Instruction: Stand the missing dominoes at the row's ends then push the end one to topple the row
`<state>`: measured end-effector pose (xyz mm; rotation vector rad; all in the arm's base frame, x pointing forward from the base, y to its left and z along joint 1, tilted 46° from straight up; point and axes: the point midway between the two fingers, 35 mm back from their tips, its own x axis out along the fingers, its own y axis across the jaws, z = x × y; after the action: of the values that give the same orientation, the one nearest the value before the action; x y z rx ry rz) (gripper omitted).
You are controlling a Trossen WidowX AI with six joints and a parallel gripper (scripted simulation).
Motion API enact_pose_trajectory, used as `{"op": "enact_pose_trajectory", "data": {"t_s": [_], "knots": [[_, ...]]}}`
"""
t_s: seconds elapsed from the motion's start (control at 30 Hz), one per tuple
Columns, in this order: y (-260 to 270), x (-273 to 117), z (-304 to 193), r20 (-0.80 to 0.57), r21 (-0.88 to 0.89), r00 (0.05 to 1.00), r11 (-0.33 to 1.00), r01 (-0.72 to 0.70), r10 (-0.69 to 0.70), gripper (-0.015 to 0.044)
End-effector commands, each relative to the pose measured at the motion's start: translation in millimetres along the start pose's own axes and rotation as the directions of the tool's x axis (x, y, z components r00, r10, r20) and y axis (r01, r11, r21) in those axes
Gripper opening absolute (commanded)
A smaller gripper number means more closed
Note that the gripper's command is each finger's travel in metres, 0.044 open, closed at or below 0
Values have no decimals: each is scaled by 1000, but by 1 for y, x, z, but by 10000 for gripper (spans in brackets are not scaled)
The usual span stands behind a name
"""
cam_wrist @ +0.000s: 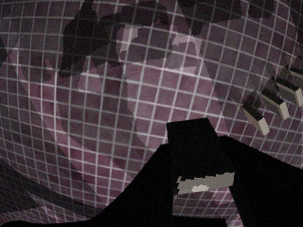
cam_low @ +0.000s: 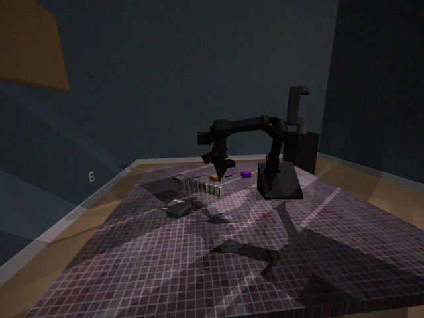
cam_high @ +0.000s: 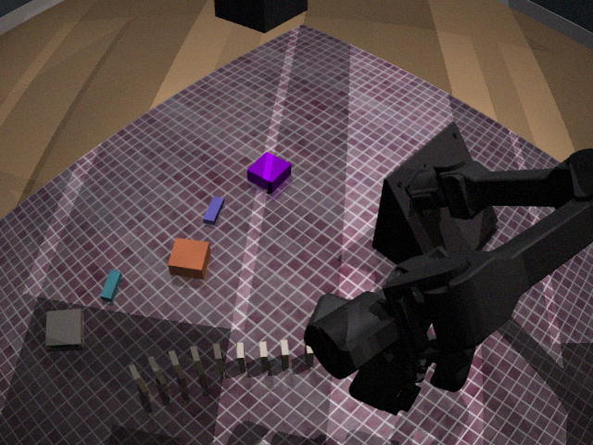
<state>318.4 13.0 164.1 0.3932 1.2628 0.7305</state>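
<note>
A curved row of several pale dominoes (cam_high: 241, 356) (cam_low: 207, 188) (cam_wrist: 256, 120) stands upright; the arm partly covers its right end in the top view. My gripper (cam_low: 219, 179) (cam_wrist: 194, 148) is shut on a pale domino (cam_wrist: 206, 182), whose lit end shows between the fingers in the wrist view; its long face is in dark shadow. The gripper points down, above the table and close to the row's right end. The row's dominoes show at the right of the wrist view, apart from the held one. The fingertips are hidden in the top view.
An orange block (cam_high: 189, 257) (cam_low: 214, 177), a purple block (cam_high: 269, 171) (cam_low: 246, 173), a blue piece (cam_high: 213, 209) and a teal piece (cam_high: 110, 285) lie behind the row. A grey block (cam_high: 64, 327) lies beyond its left end. Another flat grey block (cam_low: 178, 208) lies in front.
</note>
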Motion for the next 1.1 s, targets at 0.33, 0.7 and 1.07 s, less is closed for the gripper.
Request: {"op": "enact_pose_trajectory", "data": {"t_s": [0.33, 0.7, 1.07], "knots": [[-83, 4, -77, 5, 889, 1000, 458, -16, 25, 107], [-83, 5, -77, 5, 889, 1000, 458, -16, 25, 107], [-88, 63, -71, 3, 889, 1000, 457, -9, 14, 107]]}}
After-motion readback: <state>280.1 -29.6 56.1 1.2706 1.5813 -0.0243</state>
